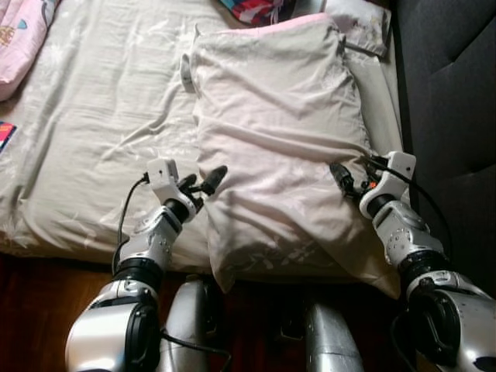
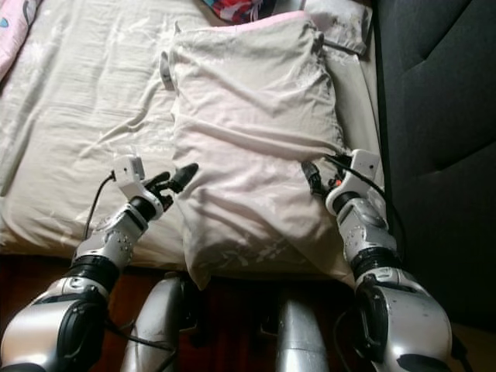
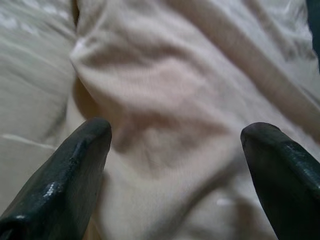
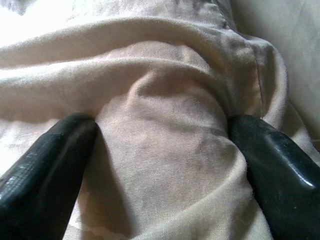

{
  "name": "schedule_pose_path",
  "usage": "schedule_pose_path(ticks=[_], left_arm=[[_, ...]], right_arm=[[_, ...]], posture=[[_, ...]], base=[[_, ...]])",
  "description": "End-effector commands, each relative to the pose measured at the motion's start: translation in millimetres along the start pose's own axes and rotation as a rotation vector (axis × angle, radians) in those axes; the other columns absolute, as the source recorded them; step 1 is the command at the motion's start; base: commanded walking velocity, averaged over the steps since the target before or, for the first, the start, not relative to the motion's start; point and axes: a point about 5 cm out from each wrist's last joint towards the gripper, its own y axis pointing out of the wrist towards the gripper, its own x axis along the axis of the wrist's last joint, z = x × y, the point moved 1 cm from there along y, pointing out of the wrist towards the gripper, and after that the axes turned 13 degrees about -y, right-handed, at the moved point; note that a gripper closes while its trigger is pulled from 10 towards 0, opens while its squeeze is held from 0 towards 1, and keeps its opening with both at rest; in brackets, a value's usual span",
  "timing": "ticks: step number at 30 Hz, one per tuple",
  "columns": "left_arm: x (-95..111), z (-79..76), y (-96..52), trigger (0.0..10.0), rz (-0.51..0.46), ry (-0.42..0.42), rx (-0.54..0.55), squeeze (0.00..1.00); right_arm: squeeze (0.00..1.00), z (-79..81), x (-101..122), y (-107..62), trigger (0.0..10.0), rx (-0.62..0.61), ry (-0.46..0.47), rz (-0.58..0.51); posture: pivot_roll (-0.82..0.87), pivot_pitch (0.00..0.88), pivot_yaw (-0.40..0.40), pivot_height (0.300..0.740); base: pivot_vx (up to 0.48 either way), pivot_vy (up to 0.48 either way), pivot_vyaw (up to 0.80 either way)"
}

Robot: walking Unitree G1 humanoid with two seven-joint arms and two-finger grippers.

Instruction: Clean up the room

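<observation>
You are looking down at a large pale beige fabric pillow [image 1: 279, 147] that lies lengthwise on a bed covered by a wrinkled cream sheet [image 1: 101, 132]. The pillow's near end hangs a little past the bed's front edge, above the dark wooden floor [image 1: 39, 302], and its far end shows a thin pink trim.

Your left gripper [image 1: 203, 183] sits at the pillow's left edge, roughly halfway along its length. In the left wrist view its two black fingers [image 3: 65, 180] stand well apart, with crumpled pillow cloth lying ahead of them and between them; you cannot tell from that view whether the tips touch the cloth.

Your right gripper [image 1: 342, 177] is at the pillow's right edge, about level with the left one. Its black fingers [image 4: 50, 170] are also spread wide, and a bulge of pillow fabric fills the gap between them, resting against the right finger only. They are not closed on it.

Beside the pillow on the right stands a dark grey padded headboard [image 1: 449, 116]. Just beyond the pillow's far right corner lies a small whitish printed cushion [image 1: 358, 23], and a bright red and blue patterned cloth [image 1: 252, 9] shows at the far edge. At the bed's far left corner lies a pink printed blanket [image 1: 19, 39].
</observation>
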Motion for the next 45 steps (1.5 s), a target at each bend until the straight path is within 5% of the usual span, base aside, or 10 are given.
schedule_pose_path(ticks=[1,10,37,38,39,40,42,43,45], left_arm=[[-18,8.3,-4.2,10.0,0.074,0.037,0.045,0.0],[-32,9.3,-4.5,10.0,0.114,0.092,0.083,0.0],[-44,22.1,-12.7,10.0,0.075,-0.022,0.159,0.0],[-44,23.0,-13.4,8.4,0.074,-0.023,0.163,0.0],[-44,23.0,-13.4,8.4,0.074,-0.023,0.163,0.0],[-45,24.1,-14.2,0.4,0.073,-0.024,0.17,0.0],[-45,24.1,-14.2,0.4,0.073,-0.024,0.17,0.0],[-45,24.5,-14.6,0.0,0.071,-0.026,0.171,0.0],[-46,24.2,-14.7,0.0,0.067,-0.027,0.169,0.0]], right_arm=[[0.0,0.2,-39,-8.8,10.0,0.01,0.026,0.138],[0.0,3.9,-42,-9.4,10.0,0.027,0.033,0.131],[0.0,15.7,-62,-14.2,10.0,0.087,0.019,0.178],[0.0,16.1,-62,-14.2,10.0,0.088,0.02,0.179],[0.0,16.1,-62,-14.2,10.0,0.088,0.02,0.179],[0.0,16.9,-63,-14.1,4.8,0.09,0.023,0.18],[0.0,16.9,-63,-14.1,4.8,0.09,0.023,0.18],[0.0,17.7,-63,-14.1,0.0,0.094,0.025,0.18],[0.0,18.3,-64,-14.2,0.0,0.098,0.021,0.185]], posture=[[0.08,0.51,-0.052,0.641],[0.07,0.521,-0.056,0.641],[0.04,0.565,-0.078,0.641],[0.04,0.564,-0.078,0.641],[0.04,0.564,-0.078,0.641],[0.03,0.563,-0.079,0.641],[0.03,0.563,-0.079,0.641],[0.03,0.563,-0.079,0.641],[0.03,0.56,-0.08,0.641]], base=[[0.0,0.0,0.0],[0.0,0.0,0.0],[0.0,0.0,0.0],[0.0,0.0,0.0],[0.0,0.0,0.0],[0.0,0.0,0.0],[0.0,0.0,0.0],[0.0,0.0,0.0],[0.0,0.0,0.0]])
